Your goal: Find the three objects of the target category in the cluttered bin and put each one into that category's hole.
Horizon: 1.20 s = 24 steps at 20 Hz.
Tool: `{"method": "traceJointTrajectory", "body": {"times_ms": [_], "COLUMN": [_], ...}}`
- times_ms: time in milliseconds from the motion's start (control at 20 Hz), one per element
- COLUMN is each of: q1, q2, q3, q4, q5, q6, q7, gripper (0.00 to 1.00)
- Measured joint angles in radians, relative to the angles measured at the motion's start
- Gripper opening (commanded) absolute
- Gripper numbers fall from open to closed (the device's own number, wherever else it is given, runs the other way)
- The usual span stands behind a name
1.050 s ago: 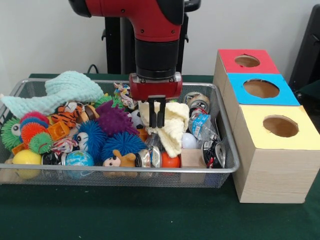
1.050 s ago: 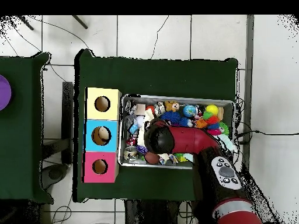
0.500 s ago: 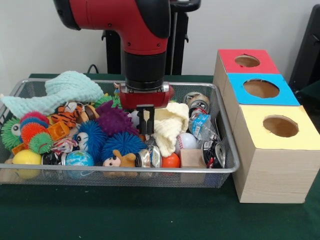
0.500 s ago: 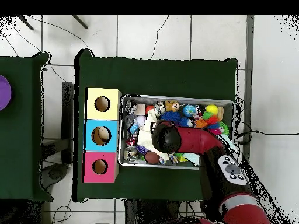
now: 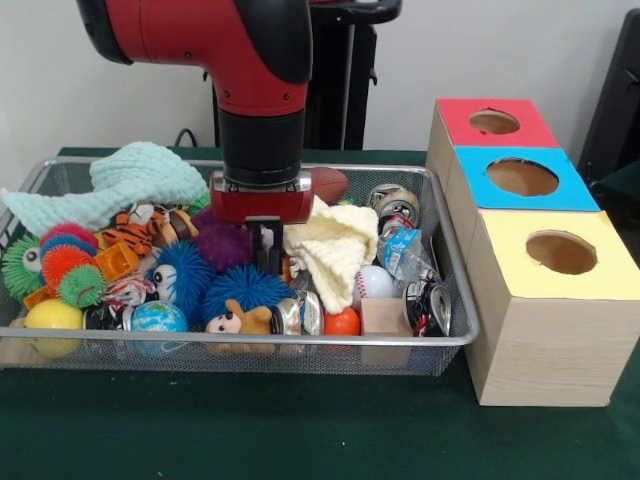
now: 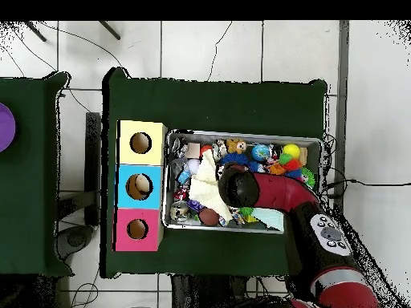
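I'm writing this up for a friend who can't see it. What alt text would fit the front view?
A red and black robot arm reaches down into a wire bin crammed with spiky balls, soft toys and cans, its gripper low beside a pale yellow cloth. To the right stands a wooden box with three round holes, topped red, blue and yellow.

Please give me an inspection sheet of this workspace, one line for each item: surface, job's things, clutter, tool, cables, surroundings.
Surface: green table cloth, bare in front of the bin.
Job's things: wire bin full; wooden box with red hole, blue hole, yellow hole.
Clutter: cream cloth, mint cloth, spiky balls, orange ball, football, cans.
Tool: tool low among the toys beside the cream cloth; open or shut not visible.
Cables: several on the floor.
Surroundings: white tiled floor, second green table.
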Motion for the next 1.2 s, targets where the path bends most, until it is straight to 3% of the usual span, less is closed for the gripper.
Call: {"method": "traceJointTrajectory", "body": {"times_ms": [750,1200], "q1": [0.002,0.028], "q2": [-0.014,-0.002], "q3": [0.000,-0.037], "q4": [-0.012,-0.015], "q5": [0.012,0.085], "q6": [0.000,0.000], "q7": [0.000,0.002], "gripper": [0.00,0.00]}}
